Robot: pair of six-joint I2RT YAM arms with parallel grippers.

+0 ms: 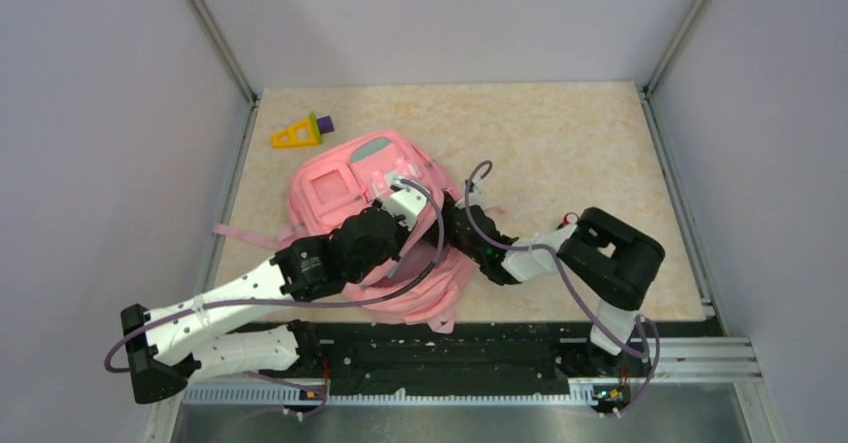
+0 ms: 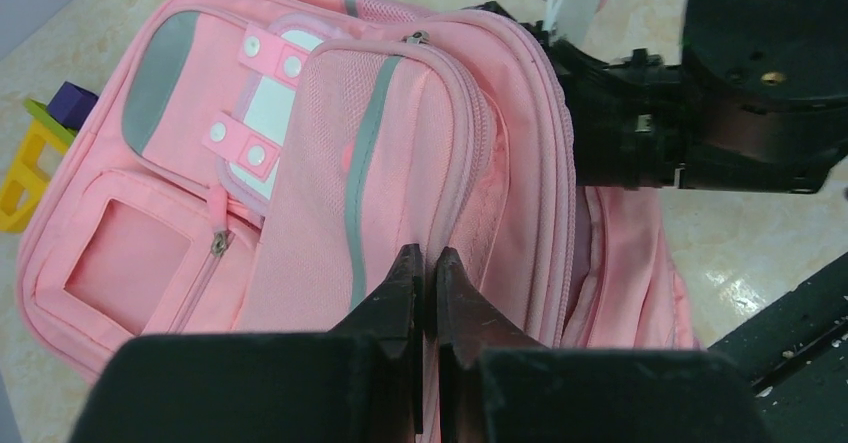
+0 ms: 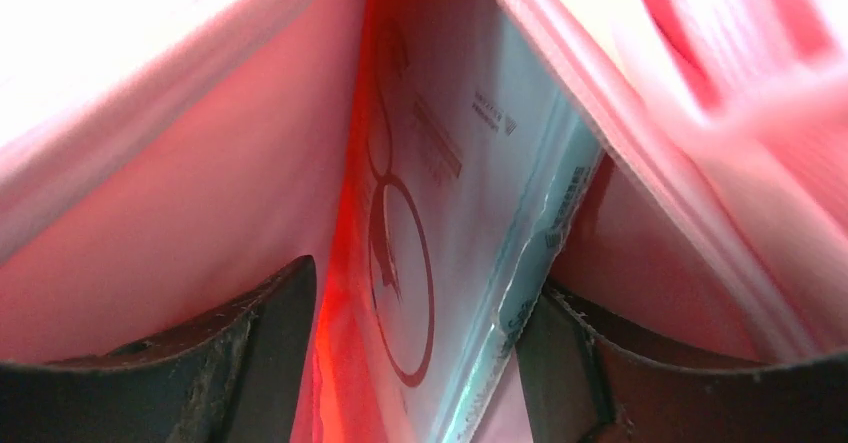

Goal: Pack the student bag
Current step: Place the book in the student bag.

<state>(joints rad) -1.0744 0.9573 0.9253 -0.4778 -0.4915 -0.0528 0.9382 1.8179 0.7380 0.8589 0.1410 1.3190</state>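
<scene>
The student bag (image 1: 335, 178) is a pink backpack lying on the table's left middle; it also fills the left wrist view (image 2: 300, 163). My left gripper (image 1: 403, 185) is shut on a fold of the bag's fabric (image 2: 428, 258) next to the zipper opening. My right gripper (image 1: 452, 225) reaches into that opening from the right, its fingertips hidden by fabric from above. In the right wrist view it (image 3: 422, 275) is inside the pink lining (image 3: 180, 193), fingers spread, with a flat plastic-wrapped packet (image 3: 450, 213) with red print lying tilted between them.
A yellow triangular toy (image 1: 293, 135) with a purple block (image 1: 322, 121) lies at the table's far left, also in the left wrist view (image 2: 25, 163). A pink strap (image 1: 245, 233) trails left of the bag. Frame walls border the table; a black rail (image 1: 480, 348) runs along its near edge.
</scene>
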